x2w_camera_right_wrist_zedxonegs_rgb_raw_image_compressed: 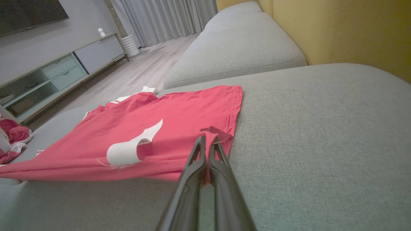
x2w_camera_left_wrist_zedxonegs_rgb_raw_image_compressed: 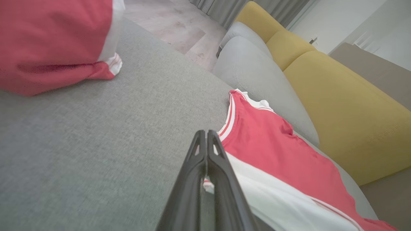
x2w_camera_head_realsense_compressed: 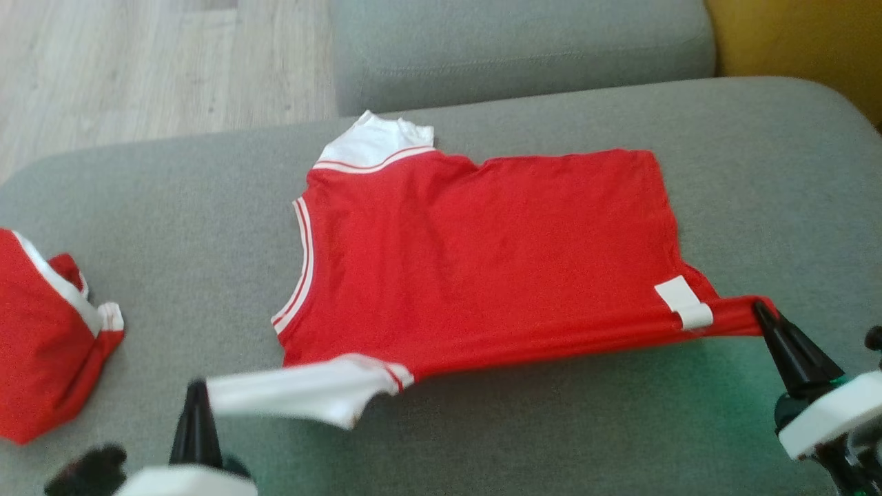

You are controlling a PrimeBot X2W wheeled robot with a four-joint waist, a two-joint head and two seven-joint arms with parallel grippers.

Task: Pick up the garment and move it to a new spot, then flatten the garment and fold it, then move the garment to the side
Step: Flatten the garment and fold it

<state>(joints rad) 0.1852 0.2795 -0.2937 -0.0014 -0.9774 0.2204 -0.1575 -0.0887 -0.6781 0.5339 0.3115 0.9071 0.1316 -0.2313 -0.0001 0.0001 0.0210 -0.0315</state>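
Where the garment (x2w_camera_head_realsense_compressed: 482, 255) lies: roughly in the middle of the broad grey seat cushion (x2w_camera_head_realsense_compressed: 172, 207), far half flat on the fabric, neck toward the robot's left, hem toward its right.
Garment: a red shirt with white sleeves and white-striped trim at the neck and armhole.
White patch (x2w_camera_head_realsense_compressed: 682, 303): close to the near hem corner, curling over the raised edge.
Near edge: drawn into a taut line between the two grippers and lifted off the cushion, with shadow under it; from where I stand it hangs like a washing line.
Left gripper (x2w_camera_head_realsense_compressed: 197, 389): clenched on the end of the near white sleeve (x2w_camera_head_realsense_compressed: 303, 393). The left wrist view shows a scrap of white and red cloth caught between its dark fingers (x2w_camera_left_wrist_zedxonegs_rgb_raw_image_compressed: 226, 179).
Right gripper (x2w_camera_head_realsense_compressed: 761, 311): clamped tight on the near hem corner, with red cloth bunched at its tips in the right wrist view.
Far sleeve (x2w_camera_head_realsense_compressed: 375, 141): white and crumpled, at the far edge of the cushion.
Second garment (x2w_camera_head_realsense_compressed: 48, 344): a red and white bundle at the cushion's left end, well apart from the spread one and touched by neither gripper.
Surroundings: another grey cushion (x2w_camera_head_realsense_compressed: 517, 48) beyond, a yellow backrest (x2w_camera_head_realsense_compressed: 792, 34) to the right, pale wood floor (x2w_camera_head_realsense_compressed: 138, 62) at the far left.
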